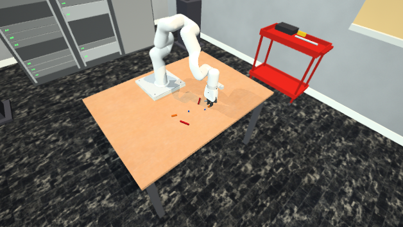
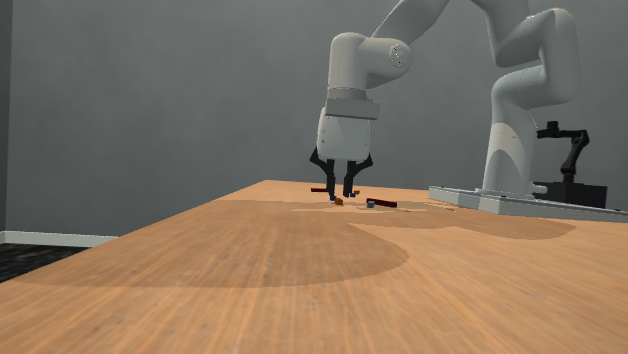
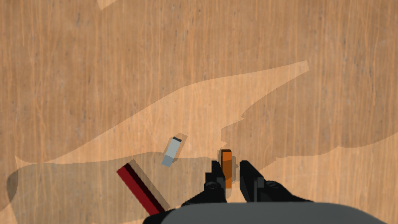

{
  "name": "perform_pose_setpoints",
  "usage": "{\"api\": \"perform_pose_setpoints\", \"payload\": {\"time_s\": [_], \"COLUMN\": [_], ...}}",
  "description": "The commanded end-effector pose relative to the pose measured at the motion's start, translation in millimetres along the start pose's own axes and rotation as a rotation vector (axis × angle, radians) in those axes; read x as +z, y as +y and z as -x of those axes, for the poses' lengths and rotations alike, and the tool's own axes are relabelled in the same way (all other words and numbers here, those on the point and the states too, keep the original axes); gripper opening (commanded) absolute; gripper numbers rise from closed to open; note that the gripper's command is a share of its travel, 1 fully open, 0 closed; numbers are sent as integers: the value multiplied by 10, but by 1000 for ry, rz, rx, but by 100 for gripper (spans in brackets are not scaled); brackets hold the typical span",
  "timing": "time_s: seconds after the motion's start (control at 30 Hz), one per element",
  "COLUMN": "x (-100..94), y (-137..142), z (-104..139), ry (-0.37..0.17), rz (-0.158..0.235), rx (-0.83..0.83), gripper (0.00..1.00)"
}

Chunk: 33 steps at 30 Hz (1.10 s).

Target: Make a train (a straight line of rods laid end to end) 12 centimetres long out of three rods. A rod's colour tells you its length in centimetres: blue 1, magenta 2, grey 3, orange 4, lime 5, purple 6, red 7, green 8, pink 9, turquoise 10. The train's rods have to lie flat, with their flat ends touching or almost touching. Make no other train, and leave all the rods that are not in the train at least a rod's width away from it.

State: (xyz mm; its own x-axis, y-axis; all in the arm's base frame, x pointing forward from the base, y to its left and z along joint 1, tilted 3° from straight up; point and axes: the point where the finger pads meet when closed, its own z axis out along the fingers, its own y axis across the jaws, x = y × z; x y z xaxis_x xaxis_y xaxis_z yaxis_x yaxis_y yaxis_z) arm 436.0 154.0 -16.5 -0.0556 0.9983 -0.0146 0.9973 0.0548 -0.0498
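Note:
My gripper [image 1: 210,103] stands low over the table with its fingers a little apart. In the wrist view the gripper [image 3: 229,175] straddles a short orange rod [image 3: 227,165] that lies flat on the table; I see a small gap between the rod and the fingers. The same rod shows under the fingertips [image 2: 339,201]. A grey rod [image 3: 171,152] lies just to its left, and a red rod [image 3: 141,188] lies further left, at an angle. A second orange rod [image 1: 174,115], a second red rod [image 1: 184,122] and two blue rods [image 1: 188,111] [image 1: 205,109] lie apart nearer the table's middle.
The arm's white base plate [image 1: 160,84] sits at the back of the table. A red trolley [image 1: 290,61] stands off the table to the right. The table's right edge is well away from the gripper.

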Motion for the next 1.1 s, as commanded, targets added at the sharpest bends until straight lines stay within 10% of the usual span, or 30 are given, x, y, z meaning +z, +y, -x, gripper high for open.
{"api": "perform_pose_setpoints", "payload": {"time_s": [0.0,1.07], "x": [-14,106], "y": [14,19], "z": [-4,15], "ry": [1,1], "rz": [4,4], "rx": [0,0], "gripper": [24,24]}}
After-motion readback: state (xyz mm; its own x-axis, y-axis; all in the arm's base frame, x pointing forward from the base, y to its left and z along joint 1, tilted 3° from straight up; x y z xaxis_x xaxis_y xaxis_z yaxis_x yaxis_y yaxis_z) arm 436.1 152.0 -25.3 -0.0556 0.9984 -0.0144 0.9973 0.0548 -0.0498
